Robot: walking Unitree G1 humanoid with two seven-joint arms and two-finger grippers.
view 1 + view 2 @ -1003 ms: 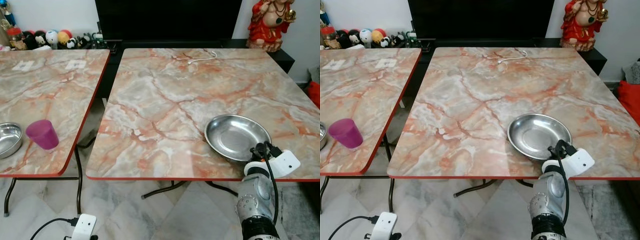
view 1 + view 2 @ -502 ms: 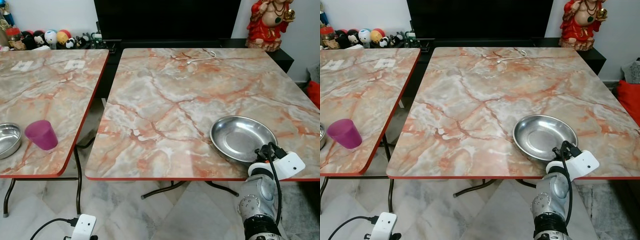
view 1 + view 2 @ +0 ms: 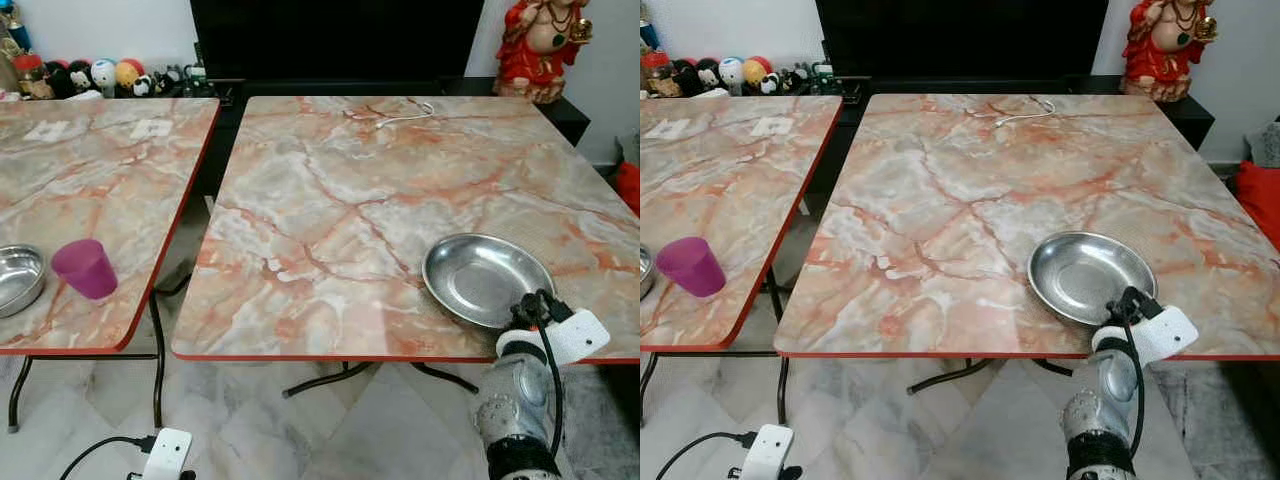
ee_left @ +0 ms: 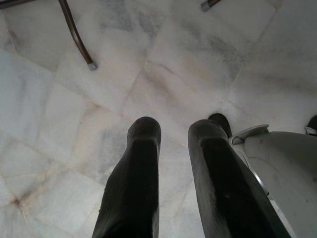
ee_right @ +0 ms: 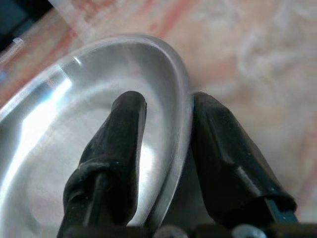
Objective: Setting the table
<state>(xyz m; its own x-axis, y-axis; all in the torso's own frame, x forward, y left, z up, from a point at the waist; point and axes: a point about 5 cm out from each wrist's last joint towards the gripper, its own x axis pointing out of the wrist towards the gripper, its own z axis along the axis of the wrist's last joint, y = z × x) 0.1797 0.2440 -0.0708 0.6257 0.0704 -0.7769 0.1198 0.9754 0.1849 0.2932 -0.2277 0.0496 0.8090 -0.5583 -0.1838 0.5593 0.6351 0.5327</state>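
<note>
A shallow steel plate [image 3: 480, 275] lies on the marble table [image 3: 330, 210], close to its front right edge. My right gripper [image 3: 530, 303] reaches up from below that edge and is shut on the plate's near rim. In the right wrist view one finger [image 5: 119, 134] lies inside the plate [image 5: 59, 129] and the other sits outside the rim. My left gripper [image 4: 173, 129] hangs low over the tiled floor, open, with nothing between its fingers.
A second marble table [image 3: 90, 190] on the left carries a purple cup [image 3: 85, 268] and a steel bowl [image 3: 18, 278]. A narrow gap separates the tables. A white cable [image 3: 405, 113] lies at the far edge, a red statue [image 3: 540, 45] behind it.
The plate has slid a little to the right along the front edge, with my right gripper moving along with it. The left arm has stayed put.
</note>
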